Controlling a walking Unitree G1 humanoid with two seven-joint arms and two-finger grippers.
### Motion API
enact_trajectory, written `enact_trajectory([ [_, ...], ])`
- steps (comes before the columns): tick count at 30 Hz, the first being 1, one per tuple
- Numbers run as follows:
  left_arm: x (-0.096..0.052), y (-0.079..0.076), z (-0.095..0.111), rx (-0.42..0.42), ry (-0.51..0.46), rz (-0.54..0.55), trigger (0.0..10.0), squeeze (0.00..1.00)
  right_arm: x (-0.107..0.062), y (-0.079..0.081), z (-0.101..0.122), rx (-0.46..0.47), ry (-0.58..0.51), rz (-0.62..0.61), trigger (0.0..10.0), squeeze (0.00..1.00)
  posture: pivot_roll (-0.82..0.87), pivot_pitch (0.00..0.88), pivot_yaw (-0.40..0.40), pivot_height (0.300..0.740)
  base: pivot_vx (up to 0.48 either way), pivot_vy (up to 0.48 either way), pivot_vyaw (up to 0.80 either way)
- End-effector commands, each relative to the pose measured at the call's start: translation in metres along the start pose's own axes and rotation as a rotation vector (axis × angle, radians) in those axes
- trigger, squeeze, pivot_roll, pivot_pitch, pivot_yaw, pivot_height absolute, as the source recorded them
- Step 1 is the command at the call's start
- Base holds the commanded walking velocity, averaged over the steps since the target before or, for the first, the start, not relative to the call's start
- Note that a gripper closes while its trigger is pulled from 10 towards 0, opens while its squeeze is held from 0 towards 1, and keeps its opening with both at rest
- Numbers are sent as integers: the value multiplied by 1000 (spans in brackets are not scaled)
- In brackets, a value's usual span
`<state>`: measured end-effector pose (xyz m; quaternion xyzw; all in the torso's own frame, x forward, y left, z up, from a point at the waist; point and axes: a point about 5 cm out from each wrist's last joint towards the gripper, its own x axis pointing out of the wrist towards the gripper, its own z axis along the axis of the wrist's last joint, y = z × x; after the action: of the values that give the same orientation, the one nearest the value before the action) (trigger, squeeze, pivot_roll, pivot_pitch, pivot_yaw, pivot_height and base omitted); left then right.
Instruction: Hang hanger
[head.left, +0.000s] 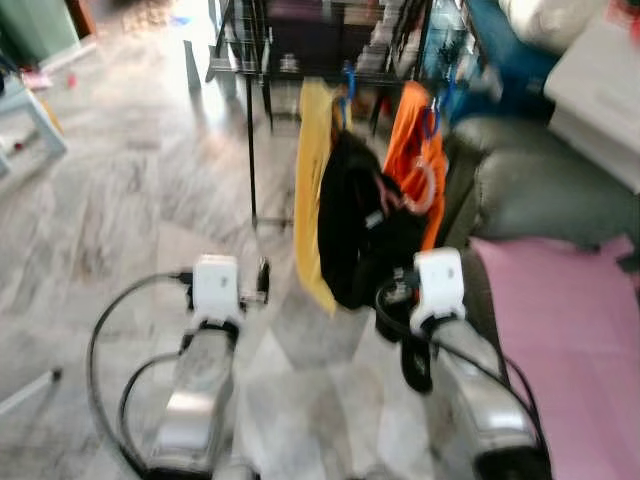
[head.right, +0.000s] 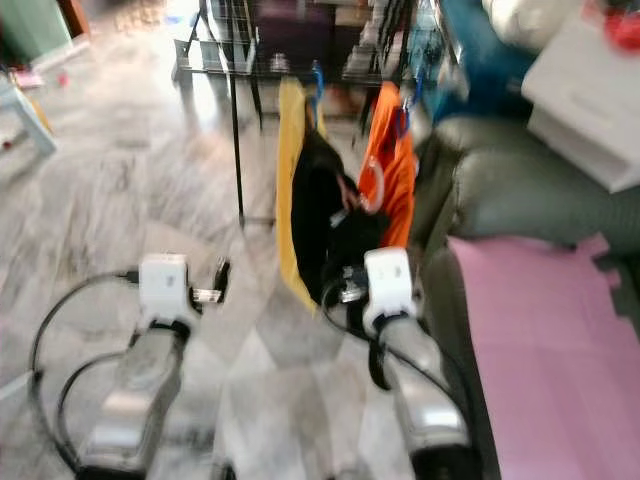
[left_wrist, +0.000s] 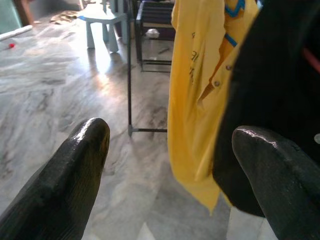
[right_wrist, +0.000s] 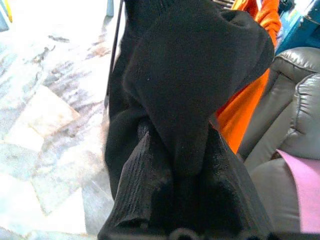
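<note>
A black garment (head.left: 350, 220) hangs in front of me, between a yellow shirt (head.left: 312, 180) and an orange shirt (head.left: 415, 150). Both shirts hang on blue hangers (head.left: 348, 80) from a black clothes rack (head.left: 250, 150). My right gripper (right_wrist: 177, 145) is shut on a fold of the black garment (right_wrist: 190, 75), low on its right side. The pink hanger in the black garment is only partly hidden in the fabric. My left gripper (left_wrist: 170, 140) is open and holds nothing; it is to the left of the yellow shirt (left_wrist: 200, 100), above the floor.
A grey leather sofa (head.left: 540, 190) with a pink cover (head.left: 570, 320) stands close on the right, touching the orange shirt. White furniture (head.left: 600, 90) is at the back right. Marble floor (head.left: 130, 200) spreads to the left, with a small pale stool (head.left: 25, 110) at the far left.
</note>
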<state>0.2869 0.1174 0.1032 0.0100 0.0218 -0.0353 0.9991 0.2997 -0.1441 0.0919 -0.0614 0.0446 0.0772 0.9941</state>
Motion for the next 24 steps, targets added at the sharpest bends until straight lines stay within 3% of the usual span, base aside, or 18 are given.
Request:
enact_trajectory([
  [1, -1, 10, -3, 8, 16, 38, 10000, 0, 2, 11, 15, 12, -69, 35, 10000, 0, 9, 167, -54, 740, 0, 0, 800],
  [19, 3, 5, 2, 67, 6, 5, 10000, 0, 4, 10, 17, 55, -63, 22, 10000, 0, 7, 172, -45, 740, 0, 0, 797],
  [24, 5, 4, 8, 132, -12, -44, 10000, 0, 7, 11, 18, 76, -68, 5, 10000, 0, 27, 165, -16, 740, 0, 0, 99],
])
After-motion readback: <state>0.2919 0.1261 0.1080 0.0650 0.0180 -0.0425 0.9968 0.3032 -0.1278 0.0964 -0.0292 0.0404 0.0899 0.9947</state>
